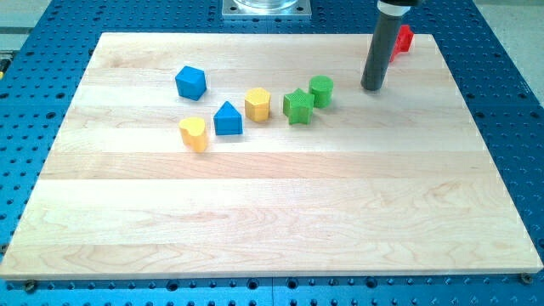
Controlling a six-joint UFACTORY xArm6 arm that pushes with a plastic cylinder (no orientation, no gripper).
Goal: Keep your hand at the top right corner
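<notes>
Rod only, no pincer to judge; tip (pixel 372 87) planted near board's (pixel 272 221) top right corner.
Red block (pixel 403 39) just behind rod; green cylinder (pixel 321 90) near, toward view's left.

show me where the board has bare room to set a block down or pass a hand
Bare: the whole stretch from the yellow heart to the wooden board's bottom edge, plus the top-left corner above the blue cube. Crowded: the band from there to the green cylinder, and by my tip near the red block.
</notes>
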